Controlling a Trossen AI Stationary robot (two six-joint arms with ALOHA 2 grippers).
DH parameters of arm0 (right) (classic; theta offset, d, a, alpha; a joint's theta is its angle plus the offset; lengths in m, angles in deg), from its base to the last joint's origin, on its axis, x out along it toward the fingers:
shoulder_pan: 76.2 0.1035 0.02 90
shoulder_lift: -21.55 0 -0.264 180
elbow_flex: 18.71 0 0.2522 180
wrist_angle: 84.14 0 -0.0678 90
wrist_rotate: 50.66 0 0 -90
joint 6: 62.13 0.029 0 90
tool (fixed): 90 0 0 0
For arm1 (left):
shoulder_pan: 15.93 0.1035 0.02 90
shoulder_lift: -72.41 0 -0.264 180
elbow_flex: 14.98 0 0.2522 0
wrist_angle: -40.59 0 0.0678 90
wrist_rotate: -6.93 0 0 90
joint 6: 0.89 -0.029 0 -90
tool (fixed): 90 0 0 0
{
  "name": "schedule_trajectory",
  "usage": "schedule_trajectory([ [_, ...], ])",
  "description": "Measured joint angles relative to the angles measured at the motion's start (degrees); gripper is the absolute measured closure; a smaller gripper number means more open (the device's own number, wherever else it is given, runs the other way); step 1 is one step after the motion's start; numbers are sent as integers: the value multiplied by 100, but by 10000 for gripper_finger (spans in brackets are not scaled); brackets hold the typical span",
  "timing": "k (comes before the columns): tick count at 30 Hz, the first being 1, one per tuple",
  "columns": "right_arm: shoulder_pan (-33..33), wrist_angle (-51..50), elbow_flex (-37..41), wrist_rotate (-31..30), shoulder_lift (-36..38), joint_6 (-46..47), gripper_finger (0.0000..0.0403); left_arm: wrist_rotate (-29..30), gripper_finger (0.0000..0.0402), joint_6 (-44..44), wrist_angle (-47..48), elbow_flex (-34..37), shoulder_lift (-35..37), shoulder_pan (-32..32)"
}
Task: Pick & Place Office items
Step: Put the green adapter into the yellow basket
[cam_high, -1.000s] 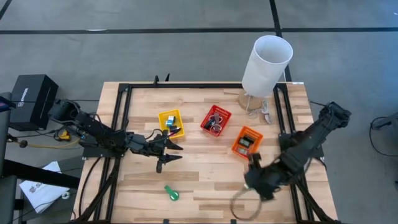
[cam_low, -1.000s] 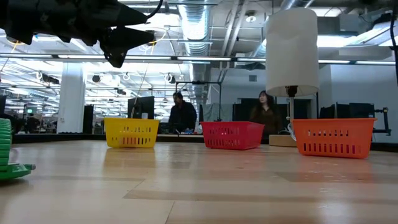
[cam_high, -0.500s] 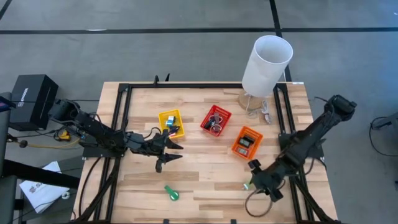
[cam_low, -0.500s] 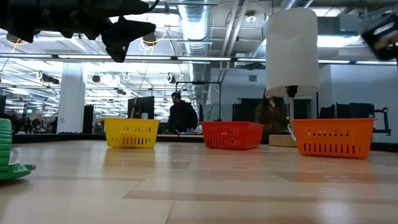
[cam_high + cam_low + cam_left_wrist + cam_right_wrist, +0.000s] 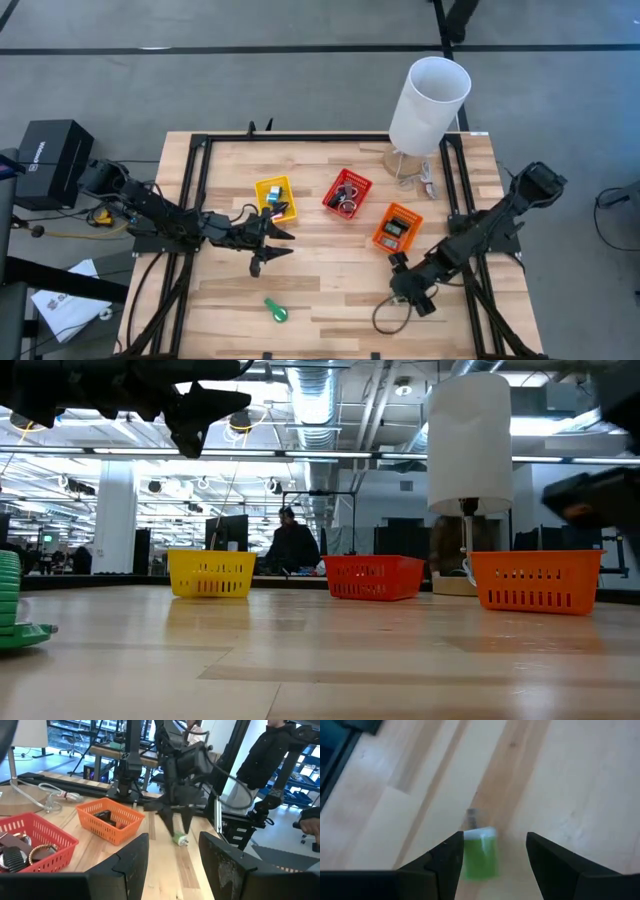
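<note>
Since half-sec ago: right gripper (image 5: pixel 402 296) swung back over small green item (image 5: pixel 480 856), now hiding it from overhead cam; fingers spread, straddling item on table, nothing grasped. Left gripper (image 5: pixel 272 248) unmoved mid-table nr yellow bin (image 5: pixel 275 198), fingers apart, empty. Other green piece (image 5: pixel 277 313) nr front edge.

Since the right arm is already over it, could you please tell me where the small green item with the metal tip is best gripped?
Probably across its green body, from straight above. The small green item lies flat on the table, its metal tip pointing away, and the open right pincer already hangs over it with one finger on each long side, so closing there should pinch its narrow width.
</note>
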Motion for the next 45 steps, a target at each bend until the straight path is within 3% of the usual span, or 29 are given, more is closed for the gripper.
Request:
schedule_trajectory([
  [8,-158,217,-2,763,-301,7,196,0,231,0,-35,0,0,0],
  [25,-164,208,-11,759,-337,565,196,-1,231,0,-44,0,0,0],
  [33,129,107,-11,824,-337,817,196,0,231,0,-44,0,0,0],
  [45,275,85,-11,417,-342,817,196,0,231,0,-42,0,0,0],
])
